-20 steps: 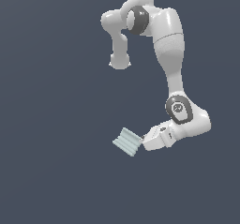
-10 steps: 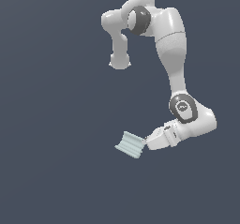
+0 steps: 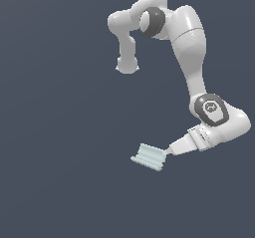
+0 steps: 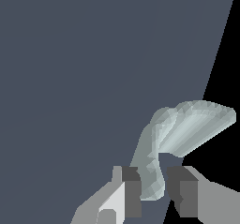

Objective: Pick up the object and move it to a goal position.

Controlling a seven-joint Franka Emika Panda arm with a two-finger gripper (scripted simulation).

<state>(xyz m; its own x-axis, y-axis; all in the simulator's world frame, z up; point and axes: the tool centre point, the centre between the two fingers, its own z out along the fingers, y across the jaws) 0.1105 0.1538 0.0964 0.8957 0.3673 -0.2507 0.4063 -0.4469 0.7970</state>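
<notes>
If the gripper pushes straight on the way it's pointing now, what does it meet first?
The ridged mint-blue block, most likely: in the wrist view it sits between the gripper fingers, right ahead. In the exterior view the gripper tip already meets the block. Contact itself isn't clear.

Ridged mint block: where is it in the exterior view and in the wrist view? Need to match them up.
Exterior view: the ridged mint block sits low and centre, at the tip of the gripper.
Wrist view: the block fills the lower part of the frame, one end running down between the two dark fingers.
Shared landmark: the gripper itself, meeting the block in both views.
</notes>
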